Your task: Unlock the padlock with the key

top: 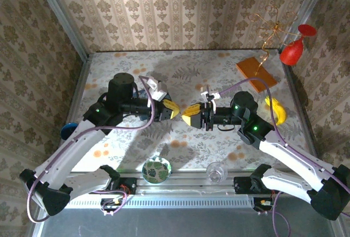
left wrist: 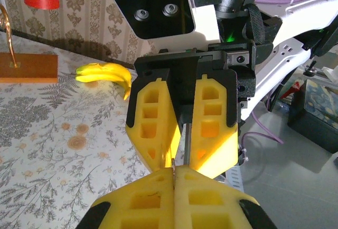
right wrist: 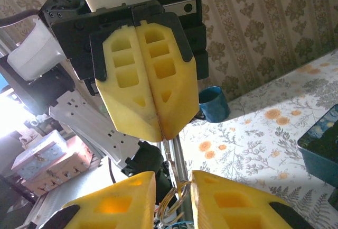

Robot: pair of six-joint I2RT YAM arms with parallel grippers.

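My two grippers meet tip to tip above the middle of the table. My left gripper (top: 172,109) (left wrist: 174,172) is shut on the key (right wrist: 170,147), a thin dark metal sliver that pokes out of its tips toward the right gripper. A thin wire key ring (right wrist: 178,193) at the key's end lies between the fingers (right wrist: 232,200) of my right gripper (top: 191,116) (right wrist: 173,184). Those fingers stand apart about the ring's width. I cannot tell whether they press on the ring. The padlock is hidden or out of view.
The blue swirly-painted box (top: 162,92) sits under the left wrist. A banana (top: 276,111) (left wrist: 105,74) lies to the right, near an orange block with a wire stand (top: 257,73). A blue mug (top: 68,131) stands at the left edge. A patterned dish (top: 156,170) and a glass (top: 216,171) sit at the front.
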